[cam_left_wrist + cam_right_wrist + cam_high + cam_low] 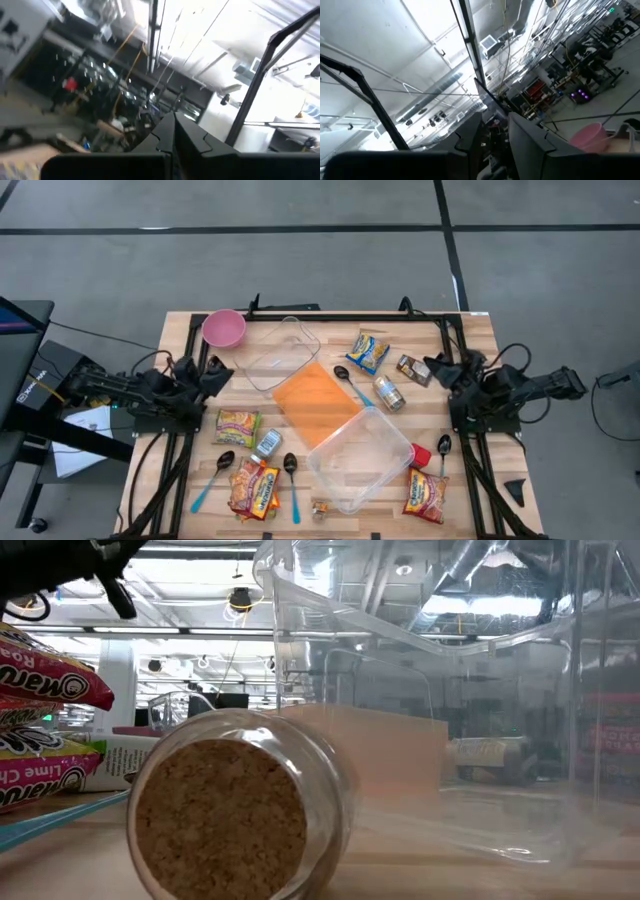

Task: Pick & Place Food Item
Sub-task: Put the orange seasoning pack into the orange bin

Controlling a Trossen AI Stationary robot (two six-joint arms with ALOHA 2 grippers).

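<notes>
High view: the blue snack packet (368,351) lies flat, long axis diagonal, far right; left hand (213,373) closed empty, right hand (441,368) slightly apart, empty.

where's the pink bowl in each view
high view: pink bowl at the table's far left corner, beside a clear tub.
low view: just a sliver at the left, behind the can; a corked jar fills the front.
left wrist view: not in it.
right wrist view: pink bowl low at the right edge, partly cut off.
shared landmark: the clear tub edge next to the bowl in the high and right wrist views.
</notes>
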